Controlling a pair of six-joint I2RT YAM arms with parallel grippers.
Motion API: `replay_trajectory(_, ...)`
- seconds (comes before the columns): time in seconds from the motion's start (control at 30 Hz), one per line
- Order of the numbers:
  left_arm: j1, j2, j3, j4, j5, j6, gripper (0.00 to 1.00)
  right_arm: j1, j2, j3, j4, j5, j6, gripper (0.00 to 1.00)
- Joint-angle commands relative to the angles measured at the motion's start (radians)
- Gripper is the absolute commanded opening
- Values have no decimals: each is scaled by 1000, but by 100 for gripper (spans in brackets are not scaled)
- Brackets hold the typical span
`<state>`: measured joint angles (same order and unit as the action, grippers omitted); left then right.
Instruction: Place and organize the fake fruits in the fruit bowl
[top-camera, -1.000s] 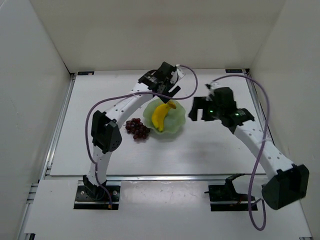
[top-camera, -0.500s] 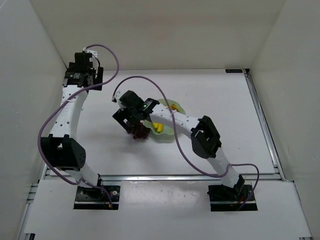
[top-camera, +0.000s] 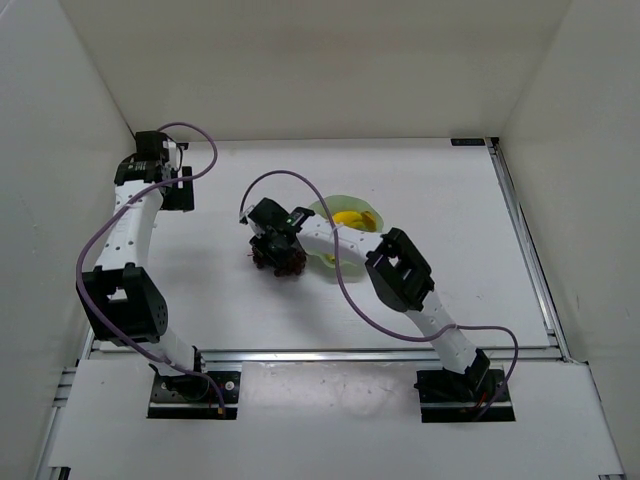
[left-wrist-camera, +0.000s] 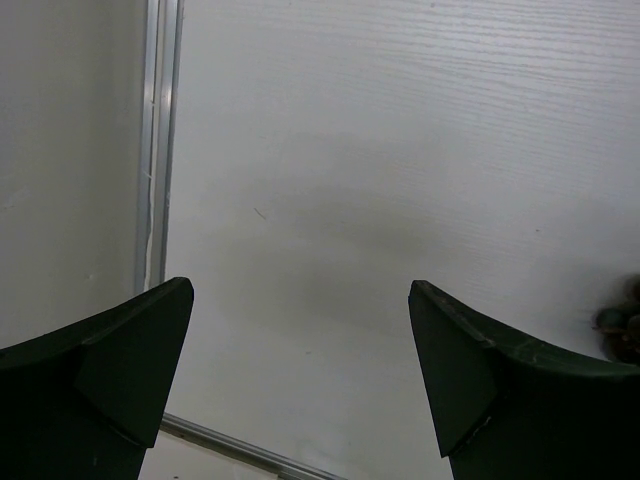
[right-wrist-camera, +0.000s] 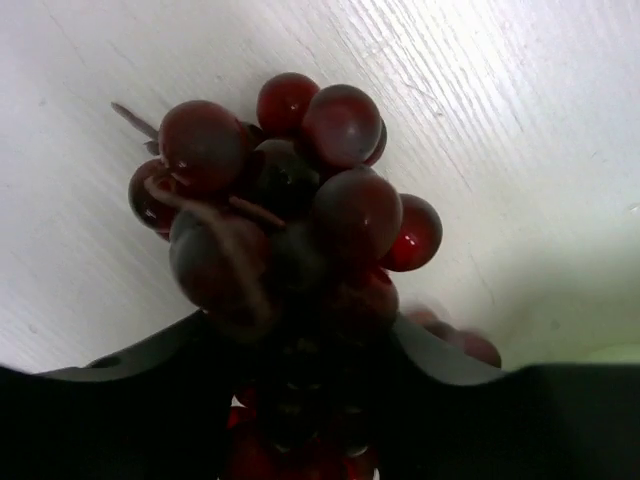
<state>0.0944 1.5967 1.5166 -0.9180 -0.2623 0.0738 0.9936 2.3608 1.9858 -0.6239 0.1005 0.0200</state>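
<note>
The dark red-purple grapes (top-camera: 281, 264) (right-wrist-camera: 290, 190) lie on the white table just left of the fruit bowl (top-camera: 322, 209), a pale green one with a wavy rim. My right gripper (top-camera: 274, 250) (right-wrist-camera: 300, 330) reaches across the bowl and is shut on the bunch, one finger pressed to each side. The yellow banana (top-camera: 355, 220) lies inside the bowl. My left gripper (top-camera: 178, 190) (left-wrist-camera: 300, 288) is open over bare table at the far left, holding nothing.
White walls close in the table at the back and both sides. Aluminium rails run along the left edge (top-camera: 118, 255) (left-wrist-camera: 160, 150) and the right edge (top-camera: 525, 250). The right arm's links (top-camera: 400, 270) lie across the bowl's near side.
My left arm swung from the bowl to the far left corner. My right arm crossed over to the grapes, lowered, and its fingers closed round the bunch.
</note>
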Motion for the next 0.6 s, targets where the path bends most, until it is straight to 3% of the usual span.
replay_trajectory(0.0, 4, -54, 19, -13, 43, -26, 100, 25, -1, 8, 4, -116, -14, 31)
replay_trajectory(0.1, 4, -53, 28, -22, 43, -26, 100, 25, -43, 50, -16, -142, -14, 8)
replay_trajectory(0.17, 4, -53, 28, -22, 43, -26, 100, 25, -95, 77, -16, -151, -3, 1)
replay_trajectory(0.3, 13, -53, 28, -22, 43, -26, 100, -42, -245, 101, 36, -185, 134, 0)
replay_trajectory(0.43, 31, -63, 10, -22, 43, -37, 100, -174, -474, -105, 214, -184, 351, 0)
replay_trajectory(0.57, 31, -63, 10, -22, 63, -37, 100, -277, -540, -249, 185, -95, 416, 0)
